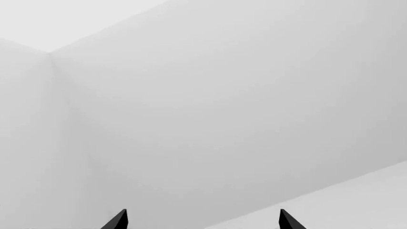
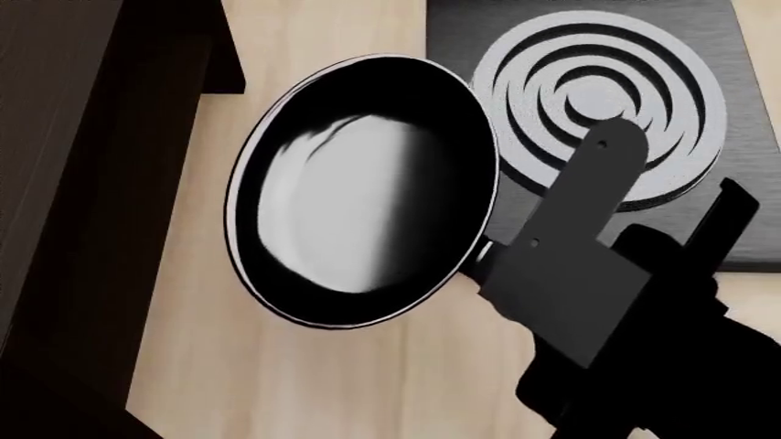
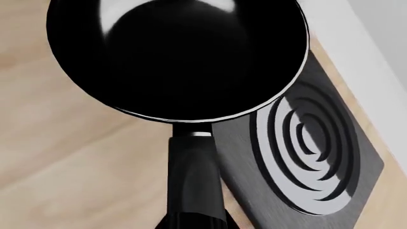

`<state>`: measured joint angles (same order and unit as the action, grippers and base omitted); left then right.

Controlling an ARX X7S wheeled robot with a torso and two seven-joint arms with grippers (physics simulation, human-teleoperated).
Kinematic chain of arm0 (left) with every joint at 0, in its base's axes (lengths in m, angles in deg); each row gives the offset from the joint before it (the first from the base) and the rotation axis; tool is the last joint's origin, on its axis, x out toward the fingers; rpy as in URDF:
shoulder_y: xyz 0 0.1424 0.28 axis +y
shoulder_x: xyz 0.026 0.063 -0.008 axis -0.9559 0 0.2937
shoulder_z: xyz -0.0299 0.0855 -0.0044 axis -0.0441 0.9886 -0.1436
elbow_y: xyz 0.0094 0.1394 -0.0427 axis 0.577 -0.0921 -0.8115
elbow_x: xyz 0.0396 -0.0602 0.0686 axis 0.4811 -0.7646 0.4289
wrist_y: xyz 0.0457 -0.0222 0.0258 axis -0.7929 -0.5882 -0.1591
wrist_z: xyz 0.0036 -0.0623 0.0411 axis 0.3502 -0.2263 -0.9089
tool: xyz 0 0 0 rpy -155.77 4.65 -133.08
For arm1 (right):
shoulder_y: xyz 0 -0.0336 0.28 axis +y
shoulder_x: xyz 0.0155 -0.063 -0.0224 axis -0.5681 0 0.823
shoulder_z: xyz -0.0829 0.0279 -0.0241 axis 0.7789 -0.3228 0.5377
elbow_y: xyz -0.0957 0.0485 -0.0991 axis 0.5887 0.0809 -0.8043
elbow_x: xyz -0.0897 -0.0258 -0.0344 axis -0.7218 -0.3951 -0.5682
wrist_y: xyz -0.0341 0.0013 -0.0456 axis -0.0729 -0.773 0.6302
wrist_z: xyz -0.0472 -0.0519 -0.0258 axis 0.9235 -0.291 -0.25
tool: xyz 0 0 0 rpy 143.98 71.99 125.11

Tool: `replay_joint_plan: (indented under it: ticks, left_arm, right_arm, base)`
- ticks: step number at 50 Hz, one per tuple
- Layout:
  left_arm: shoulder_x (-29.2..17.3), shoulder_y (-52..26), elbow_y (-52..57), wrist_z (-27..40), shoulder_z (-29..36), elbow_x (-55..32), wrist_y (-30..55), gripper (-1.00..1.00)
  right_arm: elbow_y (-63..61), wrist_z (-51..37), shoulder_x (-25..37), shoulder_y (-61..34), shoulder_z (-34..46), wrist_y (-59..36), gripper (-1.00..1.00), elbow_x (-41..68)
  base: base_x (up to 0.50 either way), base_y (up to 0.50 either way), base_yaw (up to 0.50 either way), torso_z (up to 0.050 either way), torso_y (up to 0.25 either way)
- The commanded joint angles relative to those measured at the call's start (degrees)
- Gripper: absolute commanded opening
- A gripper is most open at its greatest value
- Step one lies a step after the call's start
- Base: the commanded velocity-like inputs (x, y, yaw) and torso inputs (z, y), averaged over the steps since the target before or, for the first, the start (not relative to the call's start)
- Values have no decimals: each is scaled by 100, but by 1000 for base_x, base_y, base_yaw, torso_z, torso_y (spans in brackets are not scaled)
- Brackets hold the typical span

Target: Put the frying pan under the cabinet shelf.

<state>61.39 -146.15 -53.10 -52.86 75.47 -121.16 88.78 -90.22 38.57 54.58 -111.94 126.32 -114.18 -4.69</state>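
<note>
The frying pan (image 2: 360, 187) is black with a dark glossy inside and a thin light rim. It hangs tilted above the wooden tabletop, between the cabinet shelf (image 2: 73, 183) on the left and the burner plate. My right gripper (image 2: 498, 262) is shut on the pan's handle, which it mostly hides in the head view. In the right wrist view the pan (image 3: 178, 52) and its long black handle (image 3: 194, 171) run straight out from my right gripper (image 3: 194, 223). My left gripper (image 1: 203, 220) is open and empty, facing bare white walls.
A black square burner plate (image 2: 720, 210) with pale concentric rings lies at the far right, partly behind the pan and my right arm; it also shows in the right wrist view (image 3: 305, 143). Light wooden tabletop (image 2: 305, 375) lies below the pan. The cabinet's dark side panel stands close on the left.
</note>
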Motion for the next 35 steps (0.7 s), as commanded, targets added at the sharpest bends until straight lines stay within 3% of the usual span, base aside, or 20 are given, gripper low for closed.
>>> replay_joint_plan:
  ticks: [1,35]
  left_arm:
    - [-43,-38,-22,43,17,-78,-24,100]
    - [-221,118,107,236,8,-349,-39,100]
  right_arm:
    - [86,-1,-115,-131,74,1,-100,-218]
    - [830,-1,-755,-127,553,1,-100,-309]
  base:
    - [0,0,0,0,0]
    - [0,0,0,1,2]
